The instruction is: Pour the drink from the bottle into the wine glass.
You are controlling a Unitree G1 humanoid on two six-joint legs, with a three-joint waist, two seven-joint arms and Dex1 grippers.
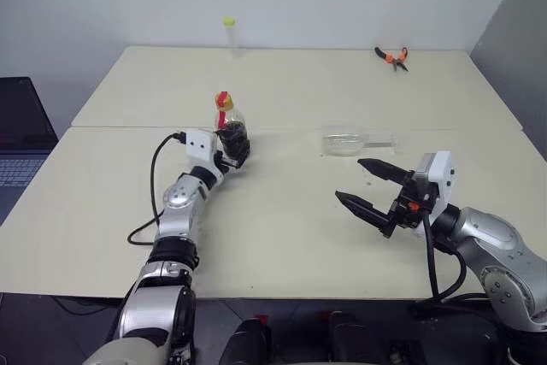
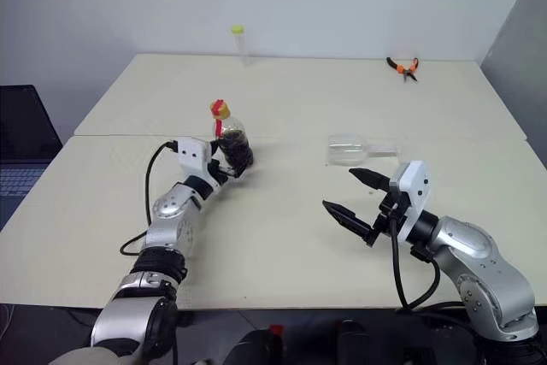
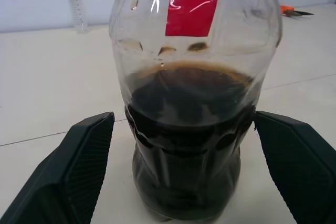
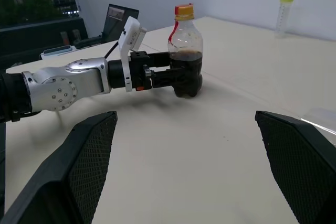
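- Dark, almost black drink [image 3: 186, 145] filled roughly the lower half of the bottle [image 1: 232, 133], a squat clear plastic one with a red label band and a yellow cap, standing upright on the pale table [image 1: 282, 228] near its middle seam.
- Left gripper [image 1: 235, 150] had its fingers apart on either side of the bottle's lower body, a gap showing on both sides in the left wrist view; that looked like the set-up for a low, stable grasp.
- Right gripper [image 2: 352, 195] hovered above the table with its jaws wide apart and nothing between them.
- Lying on its side beyond the right gripper, well apart from the bottle, the wine glass [image 1: 350, 142] would probably need standing up before any pouring.
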